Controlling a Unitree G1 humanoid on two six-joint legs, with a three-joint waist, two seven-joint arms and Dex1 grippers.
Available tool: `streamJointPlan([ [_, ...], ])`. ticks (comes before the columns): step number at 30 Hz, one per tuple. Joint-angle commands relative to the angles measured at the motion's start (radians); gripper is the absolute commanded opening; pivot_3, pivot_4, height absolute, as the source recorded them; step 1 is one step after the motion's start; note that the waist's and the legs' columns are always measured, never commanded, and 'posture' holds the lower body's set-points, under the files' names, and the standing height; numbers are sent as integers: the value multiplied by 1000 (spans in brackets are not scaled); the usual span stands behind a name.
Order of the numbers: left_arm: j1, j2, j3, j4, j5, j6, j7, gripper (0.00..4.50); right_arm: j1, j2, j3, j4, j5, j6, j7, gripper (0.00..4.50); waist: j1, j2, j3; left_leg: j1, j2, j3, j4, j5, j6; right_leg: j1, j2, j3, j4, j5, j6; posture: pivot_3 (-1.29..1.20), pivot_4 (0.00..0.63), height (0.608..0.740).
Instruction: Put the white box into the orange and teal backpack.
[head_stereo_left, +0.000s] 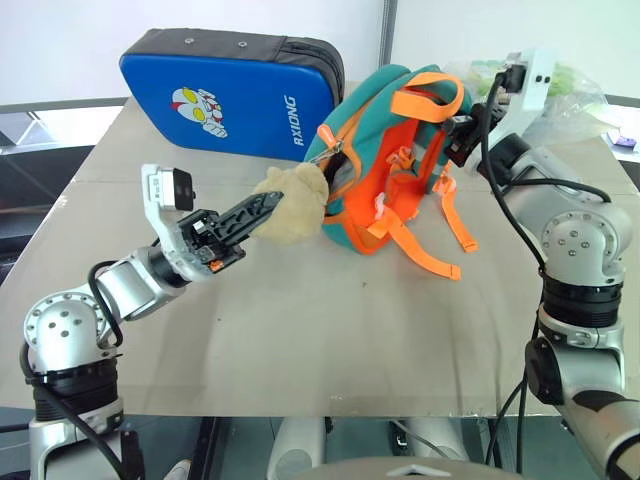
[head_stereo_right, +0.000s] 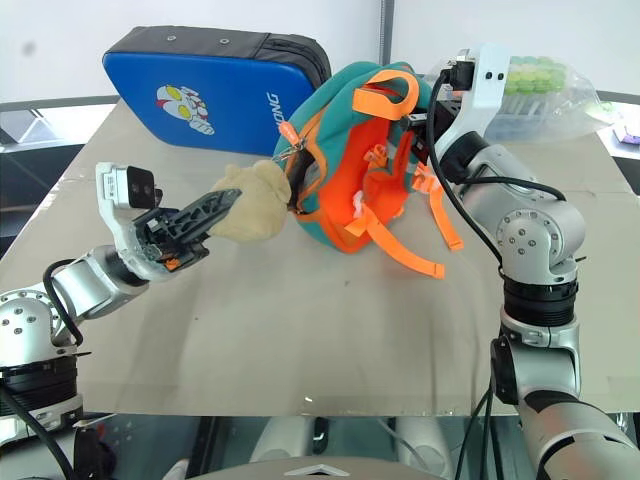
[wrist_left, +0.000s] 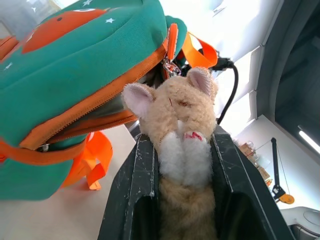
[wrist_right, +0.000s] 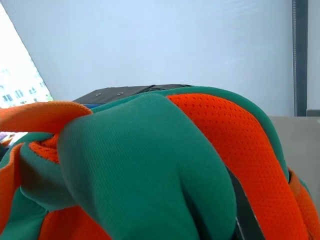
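While the plush bear head (wrist_left: 182, 132) is being pinched between the left gripper's (head_stereo_left: 262, 208) fingers, the orange and teal backpack (head_stereo_left: 385, 165) is being held up by its top in the closed right gripper (head_stereo_left: 462, 130); the zipper mouth should be pulled wider, since the white box cannot be seen anywhere on the table (head_stereo_left: 330, 340).

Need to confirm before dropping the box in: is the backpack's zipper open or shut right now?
Open. The orange and teal backpack shows a dark gap between its orange zipper edges, beside the plush bear head clamped in the left gripper.
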Motion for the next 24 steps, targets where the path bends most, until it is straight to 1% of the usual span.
streamJointPlan([
  [1,127,39,167,104,99,-76,-54,539,-45,-112,-343,91,-138,-190,-232,0,0,0,0,0,0,0,0,0,0,0,0,0,0,0,0,0,150,740],
  [4,175,42,159,110,201,-117,-80,539,-57,-123,-362,120,-148,-208,-265,0,-1,0,0,0,0,1,-1,0,0,0,0,1,-1,0,0,0,150,740],
  [5,178,38,161,101,207,-124,-85,539,-57,-129,-358,122,-153,-208,-263,0,-2,0,0,0,0,1,-1,0,0,0,0,1,-1,0,0,0,150,740],
  [7,168,28,177,70,165,-122,-93,539,-54,-140,-341,116,-156,-201,-246,0,-2,0,0,0,0,1,-1,0,0,0,0,1,-1,0,0,0,150,740],
  [9,127,14,190,40,89,-132,-69,538,-42,-149,-313,88,-149,-176,-210,0,0,0,0,0,0,1,-1,0,0,0,0,1,0,0,0,0,150,740],
  [11,60,5,190,6,-27,-149,-32,538,-10,-183,-236,15,-114,-107,-82,0,5,0,0,0,0,1,-1,0,0,0,0,1,0,0,0,0,150,740],
  [12,21,0,187,-6,-85,-162,-6,537,6,-201,-200,-20,-112,-80,-46,0,10,-1,0,-1,0,0,-1,0,0,-1,-1,0,-1,0,0,0,150,740],
  [14,-57,0,161,-20,-151,-173,40,536,37,-236,-140,-84,-94,-35,6,0,9,-1,1,-3,1,-1,0,0,0,0,-2,-1,-3,0,0,0,150,740],
  [16,-125,2,126,-26,-177,-170,73,536,66,-271,-89,-140,-83,-9,55,0,8,-1,1,-3,0,-1,0,0,0,0,-2,-1,-4,0,1,0,150,740],
  [17,-179,-8,90,-25,-184,-165,91,535,85,-296,-50,-177,-89,-7,98,0,6,-1,0,-3,0,-1,0,0,0,0,-1,-1,-4,0,1,0,150,740],
  [19,-235,-25,55,-19,-191,-157,115,530,104,-322,-14,-213,-103,-12,142,0,5,-1,0,-3,-1,-1,0,0,0,0,-1,-1,-4,0,1,0,150,740],
  [24,-311,-73,12,-24,-203,-146,137,518,116,-320,1,-217,-157,-6,148,0,-2,-1,1,-1,0,1,0,0,0,0,0,1,-3,0,1,0,150,740],
])
